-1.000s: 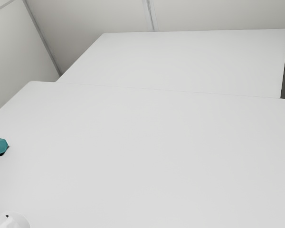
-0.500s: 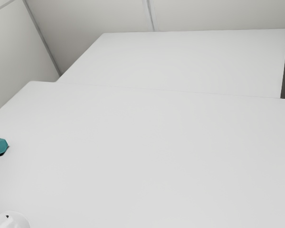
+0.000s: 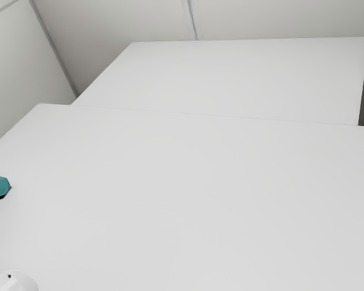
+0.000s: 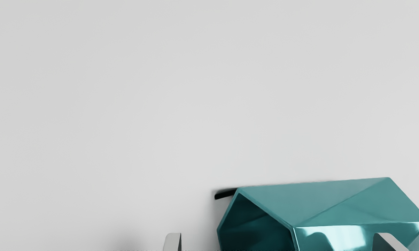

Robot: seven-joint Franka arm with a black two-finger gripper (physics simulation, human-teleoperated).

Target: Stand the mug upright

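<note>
While the teal mug (image 4: 322, 216) lies on its side on the worktop (image 3: 182, 194), just beyond the spread claw (image 4: 281, 242), its long axis runs roughly finger-to-finger, the line any righting grip must answer!

Bright, pale light falls evenly over the table (image 3: 194, 200), while the walls (image 3: 121, 21) look greyer. White glare flashes off one facet of the mug (image 4: 334, 202); its inside is dark, and soft shadow smudges the table beside its mouth.
</note>
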